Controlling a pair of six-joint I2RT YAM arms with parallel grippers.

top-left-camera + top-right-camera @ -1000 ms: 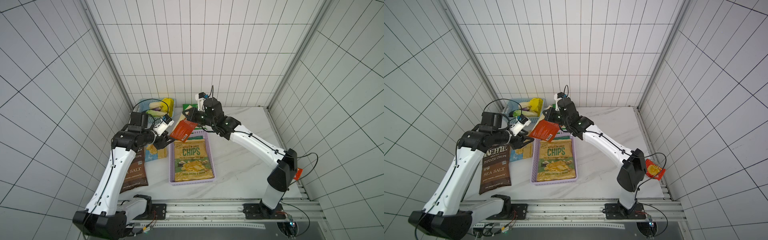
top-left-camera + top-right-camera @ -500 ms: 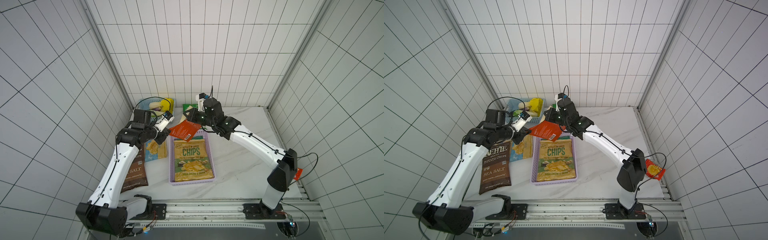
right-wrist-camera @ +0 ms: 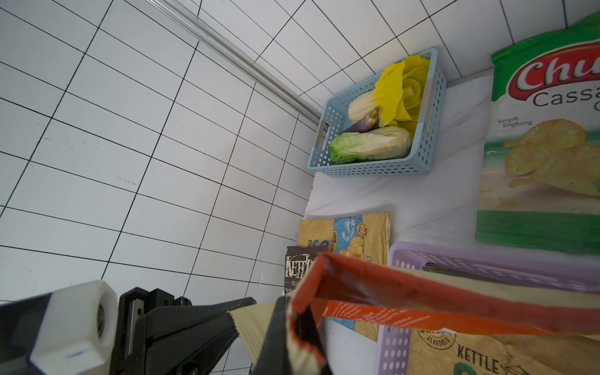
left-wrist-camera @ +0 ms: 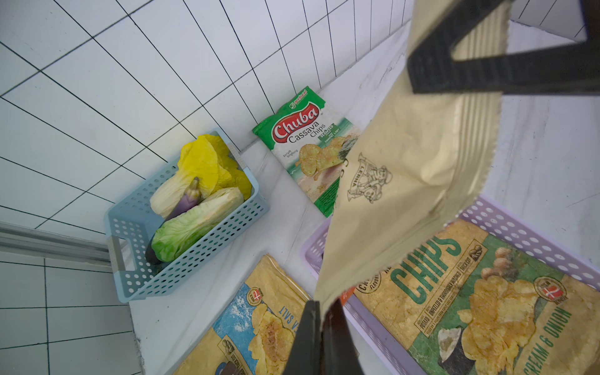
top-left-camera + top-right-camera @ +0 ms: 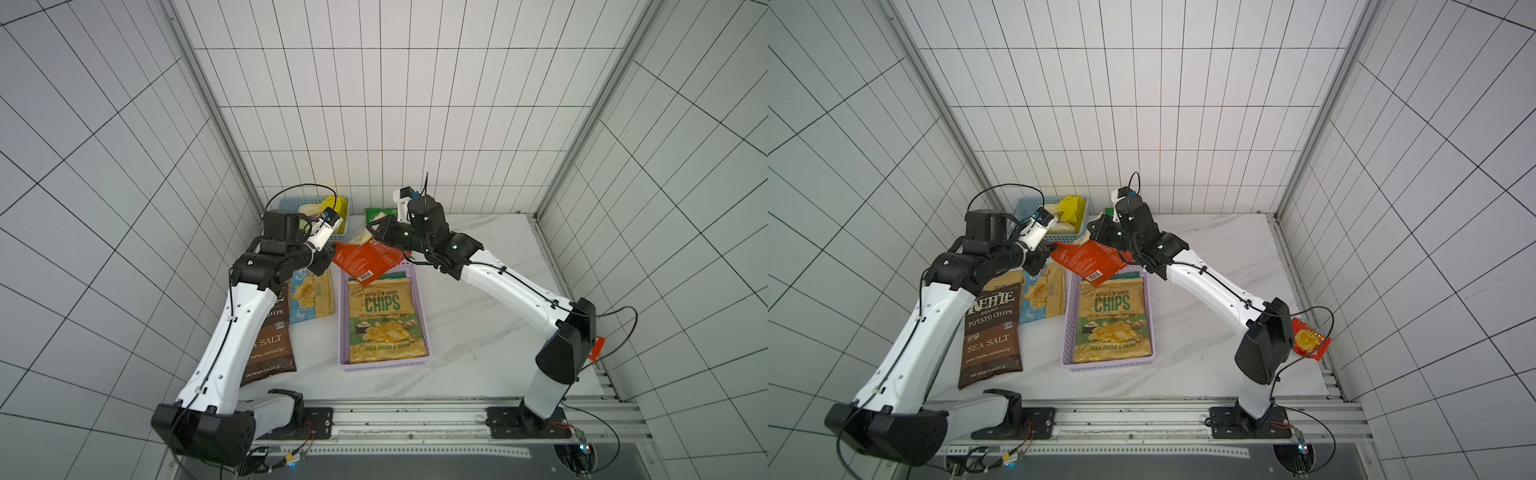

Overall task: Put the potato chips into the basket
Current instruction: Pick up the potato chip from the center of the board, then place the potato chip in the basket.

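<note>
Orange-cream bag (image 5: 365,259) hangs tilted above the far end of the lilac basket (image 5: 386,366). Left gripper (image 4: 319,328) and right gripper (image 3: 289,324) each clamp an edge

Marble tabletop (image 5: 478,345), chip bags (image 5: 990,332), lilac basket (image 5: 384,364)

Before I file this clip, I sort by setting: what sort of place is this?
Probably a robot test cell: tiled walls box in a marble tabletop, and two arms stand on a metal rail at its front.
</note>
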